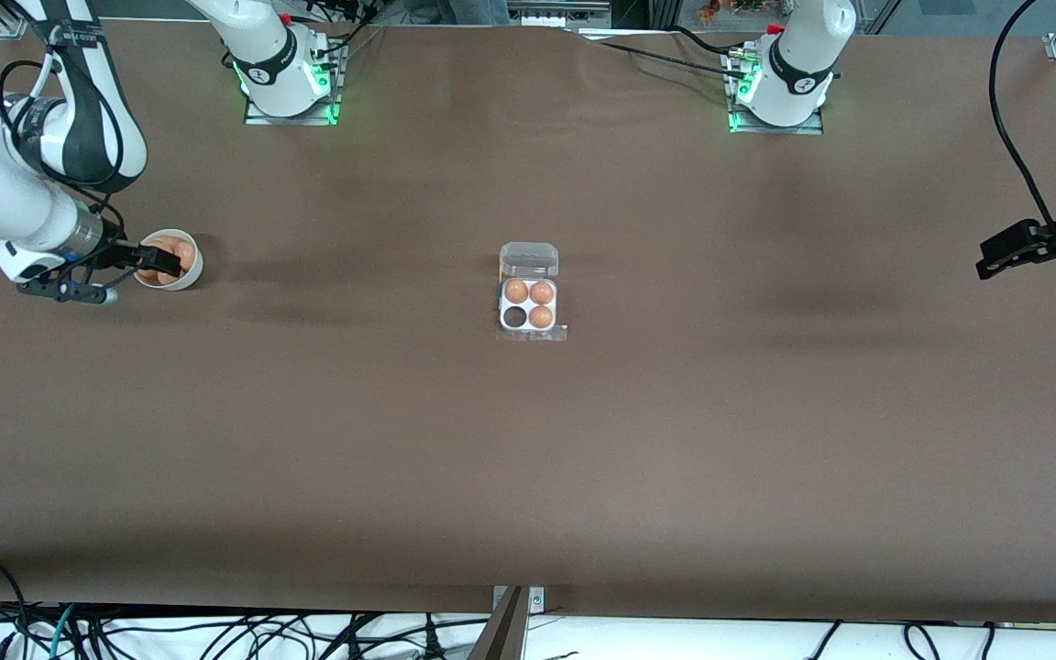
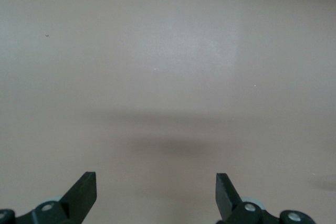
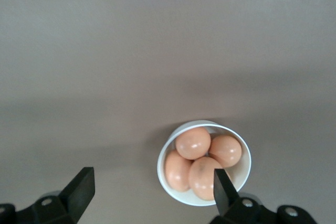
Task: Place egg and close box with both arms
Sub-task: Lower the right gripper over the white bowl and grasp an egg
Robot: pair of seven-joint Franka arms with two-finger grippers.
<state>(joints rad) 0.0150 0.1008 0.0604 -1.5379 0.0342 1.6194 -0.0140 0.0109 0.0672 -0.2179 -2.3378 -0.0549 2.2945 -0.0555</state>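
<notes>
The right gripper [image 3: 149, 190] is held spread over the bowl [image 3: 164, 157] to take an egg [image 3: 193, 142] for the box [image 1: 529, 304], lid left open; the left gripper [image 2: 156, 190], fingers parted, waits over bare table [image 2: 168, 51]

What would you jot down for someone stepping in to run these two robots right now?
Right gripper: fingers open, over the white bowl of four eggs at the right arm's end; nothing held.
Left gripper: open, empty, waiting over bare table at the left arm's end.
Box: mid-table, clear lid open, three cells filled, one empty cell.
Done: nothing yet.
Left: grasp an egg, fill the cell, close the lid with both arms.
</notes>
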